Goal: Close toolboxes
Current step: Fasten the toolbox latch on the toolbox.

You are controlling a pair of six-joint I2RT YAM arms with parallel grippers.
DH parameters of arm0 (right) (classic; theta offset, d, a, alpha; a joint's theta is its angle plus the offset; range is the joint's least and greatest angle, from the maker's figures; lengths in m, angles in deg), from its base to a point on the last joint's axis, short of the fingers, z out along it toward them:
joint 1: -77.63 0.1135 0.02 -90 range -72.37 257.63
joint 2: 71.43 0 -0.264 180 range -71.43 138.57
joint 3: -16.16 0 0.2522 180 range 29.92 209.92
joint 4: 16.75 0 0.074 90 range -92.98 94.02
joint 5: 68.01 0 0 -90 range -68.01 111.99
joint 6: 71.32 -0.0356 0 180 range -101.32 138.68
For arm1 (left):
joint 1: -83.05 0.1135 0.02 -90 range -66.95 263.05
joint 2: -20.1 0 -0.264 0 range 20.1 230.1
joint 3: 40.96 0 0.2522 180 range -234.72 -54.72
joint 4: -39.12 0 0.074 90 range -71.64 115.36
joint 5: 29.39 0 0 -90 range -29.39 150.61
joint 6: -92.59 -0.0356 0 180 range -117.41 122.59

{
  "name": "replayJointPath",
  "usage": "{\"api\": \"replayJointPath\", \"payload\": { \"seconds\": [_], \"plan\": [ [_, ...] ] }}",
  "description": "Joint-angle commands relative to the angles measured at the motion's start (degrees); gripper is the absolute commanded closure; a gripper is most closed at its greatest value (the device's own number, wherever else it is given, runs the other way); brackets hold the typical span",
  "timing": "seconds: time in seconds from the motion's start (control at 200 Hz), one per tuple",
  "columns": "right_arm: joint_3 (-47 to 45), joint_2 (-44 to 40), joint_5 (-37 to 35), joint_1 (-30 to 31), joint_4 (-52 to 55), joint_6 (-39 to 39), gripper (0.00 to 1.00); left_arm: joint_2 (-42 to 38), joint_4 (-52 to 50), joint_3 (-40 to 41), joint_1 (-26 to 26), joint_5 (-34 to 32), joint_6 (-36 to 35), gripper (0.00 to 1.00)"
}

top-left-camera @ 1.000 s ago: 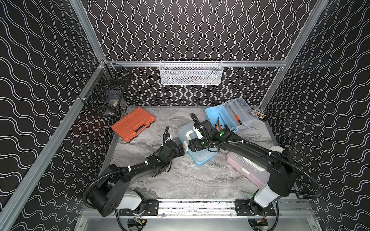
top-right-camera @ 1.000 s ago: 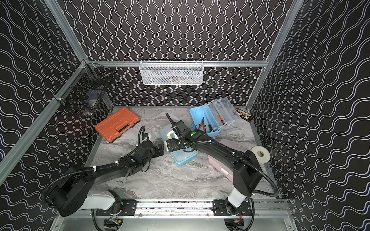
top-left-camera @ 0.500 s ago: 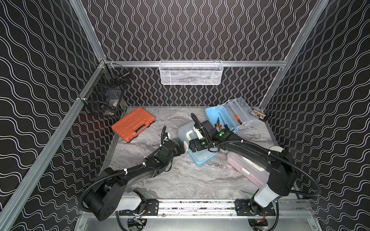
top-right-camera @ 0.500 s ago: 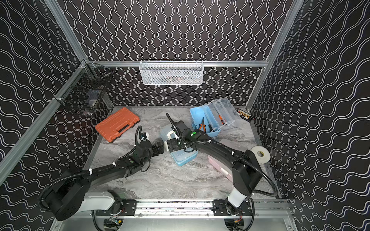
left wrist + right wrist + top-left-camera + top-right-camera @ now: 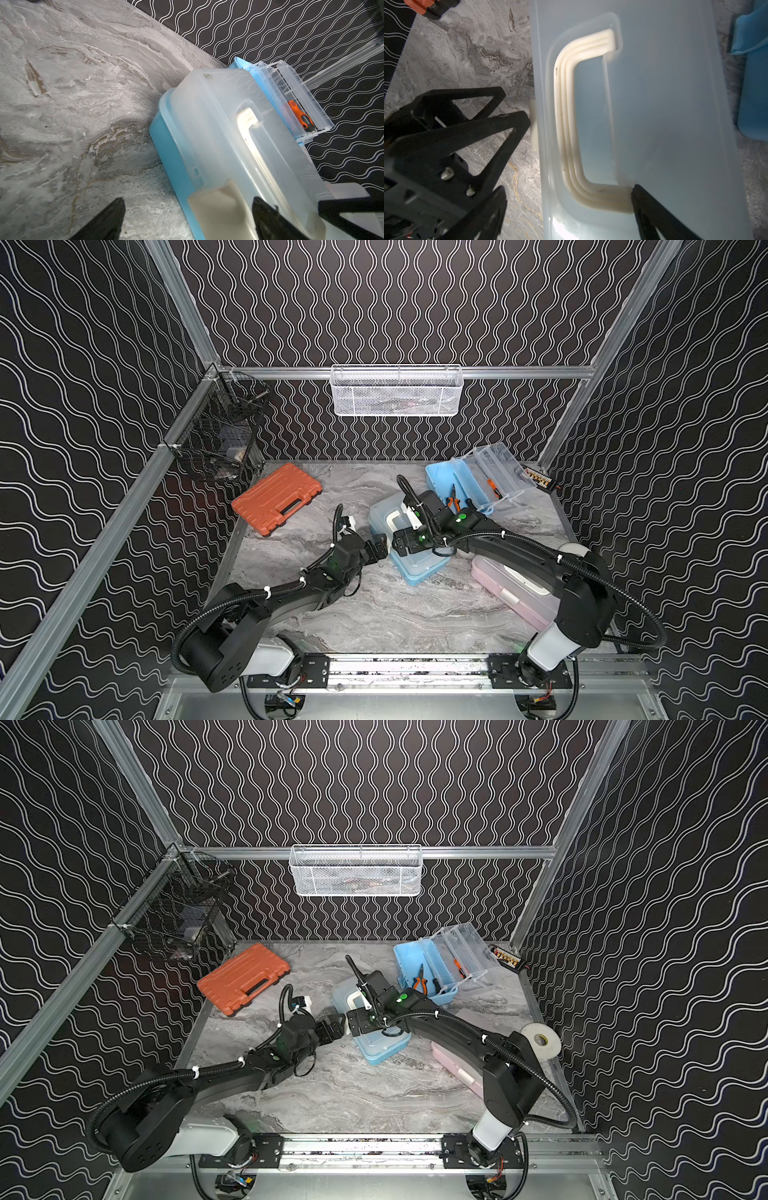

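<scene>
Standing wide apart, the jaws of the left gripper (image 5: 188, 199) are bracketing the white latch (image 5: 216, 207) on the front wall of the middle toolbox (image 5: 197, 128) and gripping nothing. The right gripper (image 5: 569, 188) is likewise spread open and empty, hovering over that box's clear lid. One fingertip (image 5: 645, 201) is sitting at the end of the white handle (image 5: 564, 124); contact cannot be told.

Views compared:
- The right wrist view is showing the left gripper's finger (image 5: 517, 120) just beside the latch, a meeting which both top views are hiding under the two wrists.
- The left wrist view is showing an orange screwdriver (image 5: 300, 117) lying in the clear tray (image 5: 291, 93) of the rear toolbox (image 5: 438, 485).
- A top view is adding pliers (image 5: 452, 499) in that open blue base, and the pink toolbox (image 5: 515, 597), lid down, lying partly under the right arm.

Room:
- The middle toolbox, lid lying down, is sitting mid-table just in front of the rear one.
- An orange case (image 5: 274, 497) is lying well apart, near the left wall.
- A tape roll (image 5: 540, 1045) is standing by the right edge.
- Open surface is stretching between the arms toward the front rail.

Setting:
- The tabletop (image 5: 395, 614) is showing grey marbling.
- Black walls with white wavy lines are enclosing it.
- A white mesh basket (image 5: 397, 391) and a black wire basket (image 5: 216, 439) are hanging from the aluminium rails.
</scene>
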Motion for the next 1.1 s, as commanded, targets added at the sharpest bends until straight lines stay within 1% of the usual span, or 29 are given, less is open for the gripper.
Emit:
{"api": "replayJointPath", "payload": {
  "seconds": [0.0,0.25,0.335,0.491,0.716,0.811,0.976,1.096],
  "plan": [
    [-0.1,-0.2,-0.7,-0.2,-0.2,-0.6,0.05,-0.2,0.8,-0.3,0.0,0.1,0.6,0.01],
    [-0.1,0.0,-0.5,-0.2,-0.2,-0.8,0.05,3.3,4.7,2.0,0.0,1.3,2.1,0.01],
    [-0.2,0.1,-0.6,-0.1,-0.2,-0.8,0.05,4.9,8.1,3.2,0.0,1.7,2.5,0.01],
    [-0.2,0.2,-0.7,-0.2,-0.1,-0.8,0.05,7.0,10.0,3.4,0.0,2.0,2.7,0.01],
    [-0.1,0.5,-0.5,-0.2,-0.1,-0.7,0.05,8.4,7.8,2.5,0.0,2.1,2.2,0.01],
    [0.1,0.9,-0.1,-0.2,-0.1,-0.6,0.05,9.1,8.9,3.3,0.0,1.9,3.7,0.01],
    [0.1,1.5,0.2,-0.2,0.1,-0.9,0.05,10.4,11.8,4.5,0.0,3.3,6.0,0.03],
    [0.8,1.0,0.0,-0.1,0.8,-0.8,0.06,10.0,8.3,3.6,0.0,3.7,6.3,0.03]
  ]
}}
